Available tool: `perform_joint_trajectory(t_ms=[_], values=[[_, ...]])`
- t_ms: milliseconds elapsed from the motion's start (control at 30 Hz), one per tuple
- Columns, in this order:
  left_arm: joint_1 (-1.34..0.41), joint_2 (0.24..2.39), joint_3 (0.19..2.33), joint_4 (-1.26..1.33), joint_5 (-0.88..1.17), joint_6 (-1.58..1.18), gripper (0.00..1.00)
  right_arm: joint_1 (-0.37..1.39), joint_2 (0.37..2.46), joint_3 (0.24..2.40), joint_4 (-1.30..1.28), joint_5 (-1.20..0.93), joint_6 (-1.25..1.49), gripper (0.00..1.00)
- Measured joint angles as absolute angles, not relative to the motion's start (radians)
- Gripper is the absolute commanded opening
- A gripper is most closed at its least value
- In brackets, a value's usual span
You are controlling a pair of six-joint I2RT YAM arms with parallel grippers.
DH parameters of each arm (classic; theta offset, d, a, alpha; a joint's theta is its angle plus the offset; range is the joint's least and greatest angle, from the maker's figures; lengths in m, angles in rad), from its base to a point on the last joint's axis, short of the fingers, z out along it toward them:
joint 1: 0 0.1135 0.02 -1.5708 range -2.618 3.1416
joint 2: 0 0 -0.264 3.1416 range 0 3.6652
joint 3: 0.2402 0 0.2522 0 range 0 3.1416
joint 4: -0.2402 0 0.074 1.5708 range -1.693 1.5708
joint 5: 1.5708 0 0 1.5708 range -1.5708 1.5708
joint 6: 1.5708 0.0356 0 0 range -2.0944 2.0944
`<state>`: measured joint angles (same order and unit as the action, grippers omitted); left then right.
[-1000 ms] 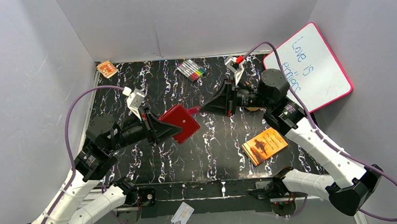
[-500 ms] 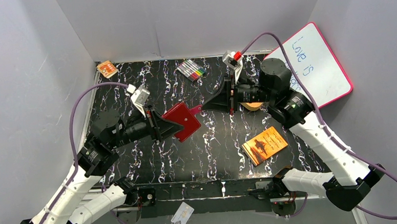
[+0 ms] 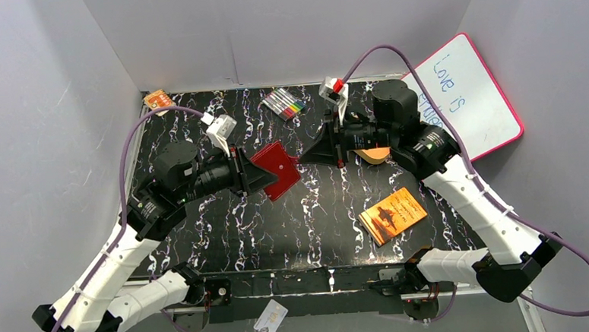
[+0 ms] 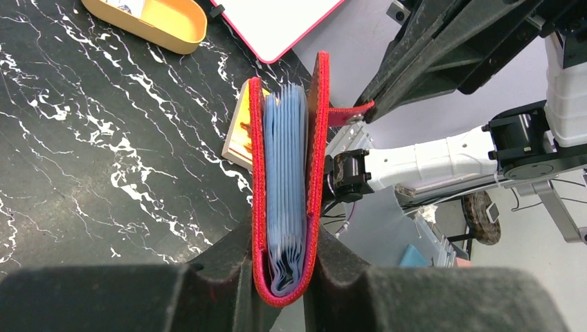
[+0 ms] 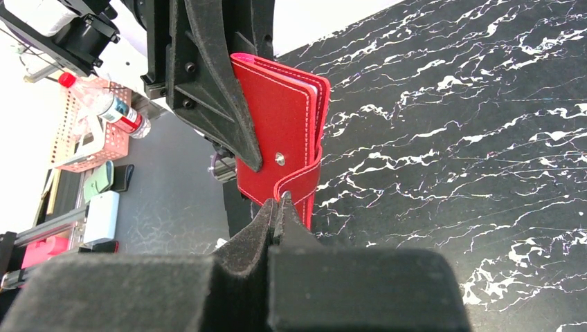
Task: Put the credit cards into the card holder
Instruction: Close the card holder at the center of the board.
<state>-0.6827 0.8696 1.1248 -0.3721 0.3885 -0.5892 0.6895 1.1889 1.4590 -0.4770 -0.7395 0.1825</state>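
The card holder (image 3: 276, 169) hangs above the table's (image 3: 203, 231) middle, spine clamped in the left gripper (image 3: 255, 176), open edge pointing toward the right edge. The right gripper (image 3: 300, 162) is pinched shut on its snap tab (image 5: 297, 183). Only the left wrist view shows the pale blue sleeves (image 4: 285, 173) inside, and the right wrist view shows the silver stud (image 5: 280, 158).

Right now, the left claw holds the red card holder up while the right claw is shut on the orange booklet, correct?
No: the right claw is shut on the snap tab of the card holder, not the orange booklet, as the right wrist view shows. The rest stands.
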Motion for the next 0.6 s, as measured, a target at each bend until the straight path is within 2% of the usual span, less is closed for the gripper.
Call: perform_joint_trajectory(t_ms=[600], values=[[-0.682, 0.917, 1.142, -0.374, 0.389, -0.638, 0.0, 0.764, 1.232, 1.415, -0.416, -0.648, 0.232, 0.0]])
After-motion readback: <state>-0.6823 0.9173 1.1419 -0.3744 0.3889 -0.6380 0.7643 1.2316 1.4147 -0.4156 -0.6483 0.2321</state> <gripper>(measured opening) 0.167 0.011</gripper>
